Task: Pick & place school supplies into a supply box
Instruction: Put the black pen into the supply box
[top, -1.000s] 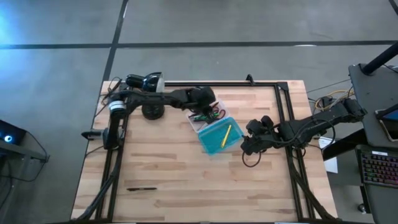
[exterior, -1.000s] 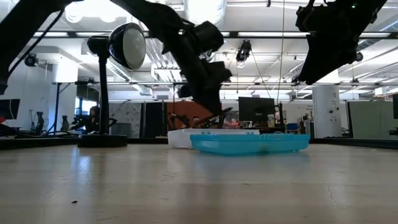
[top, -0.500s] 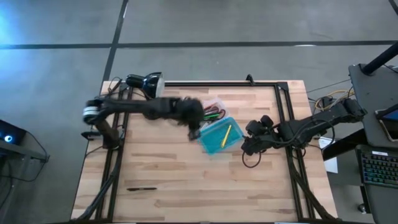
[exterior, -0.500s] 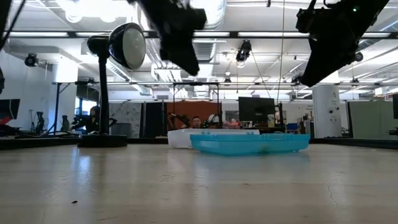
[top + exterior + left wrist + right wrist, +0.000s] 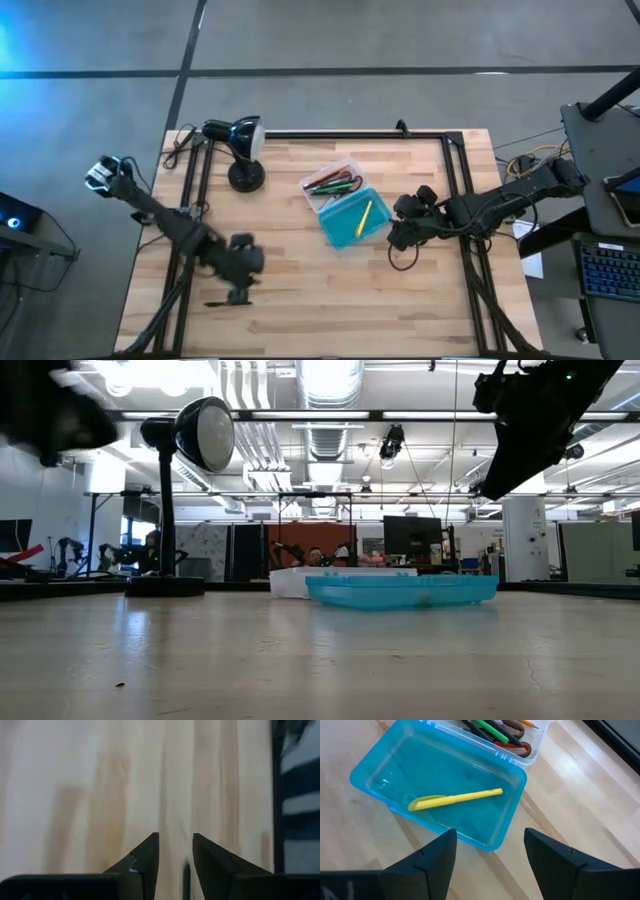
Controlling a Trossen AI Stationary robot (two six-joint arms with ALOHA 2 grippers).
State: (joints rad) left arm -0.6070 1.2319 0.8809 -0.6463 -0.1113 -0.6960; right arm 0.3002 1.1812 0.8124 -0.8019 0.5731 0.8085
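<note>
Reaching my left gripper, fingers apart and empty, over the dark pen; next needing descent and closing, while right gripper is waiting open beside supply box

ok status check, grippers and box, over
Left gripper open, empty, over the dark pen at the table's near-left. Right gripper open, waiting beside the supply box. Box open; nothing in the way.

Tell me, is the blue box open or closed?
Open. The supply box lies spread flat: its teal half holds one yellow pencil, and its clear half beside it holds the other supplies.
</note>
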